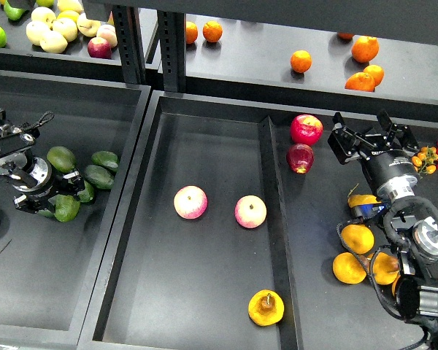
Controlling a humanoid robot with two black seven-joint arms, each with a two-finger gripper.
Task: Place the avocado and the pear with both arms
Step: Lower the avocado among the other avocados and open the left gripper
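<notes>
My left gripper (57,197) is low over the left tray (29,292) and is letting go of the bright green avocado (66,208), right beside a cluster of darker avocados (60,158). The orange-yellow pear (266,308) with its brown stem blotch lies free at the front right of the middle tray (204,306), against the divider. My right gripper (365,137) hovers over the right tray, fingers spread and empty, just right of two red apples (306,129).
Two pink-and-yellow apples (190,202) (250,211) lie mid-tray. Orange fruits (357,238) crowd the right tray under my right arm. A raised divider (276,240) splits the middle and right trays. The back shelf holds oranges (364,49) and pale apples (55,33).
</notes>
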